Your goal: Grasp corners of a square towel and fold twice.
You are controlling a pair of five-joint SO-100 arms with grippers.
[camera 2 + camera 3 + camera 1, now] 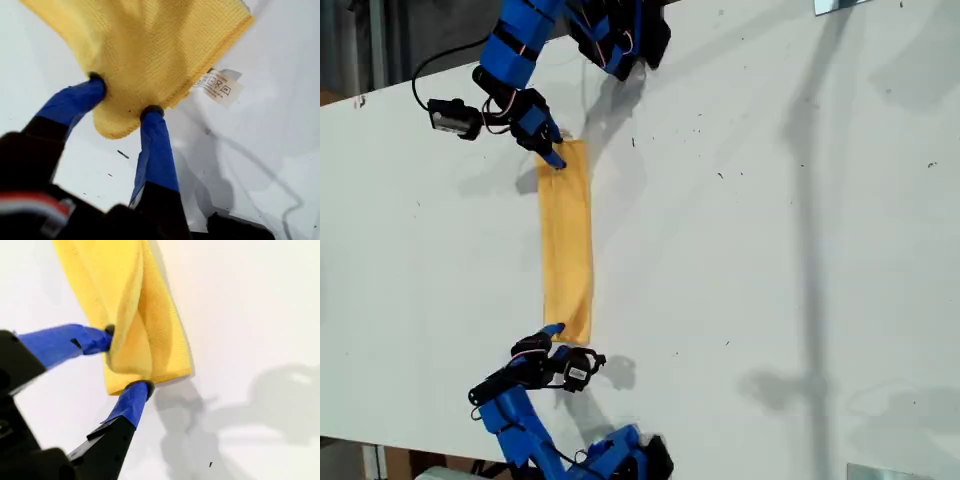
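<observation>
Opening my first gripper [125,95] in the first wrist view: both blue fingertips [152,111] over the towel [145,45] just behind one rounded corner [117,127], cloth loose between them. Small white tag [220,85] hanging off the edge right beside that spot, clear of the jaws. Rest of the yellow cloth running away over the white table [280,130]. Over to the second wrist view: my second gripper [125,360] likewise opening across the strip's end, layers bunched into a ridge between the tips, so apparently letting go of doubled cloth rather than a single sheet. Let go close to the end edge. Now the exterior view: towel lying as a long narrow strip in the table's middle, looking folded once already. One arm's gripper [552,158] at the strip's upper end, another arm's gripper [552,330] at its lower end, both on the strip's left-hand corners in this view. Cannot tell which of these is first or second. Just released at opposite ends, probably ready for bringing one end over onto the other for the second fold.
</observation>
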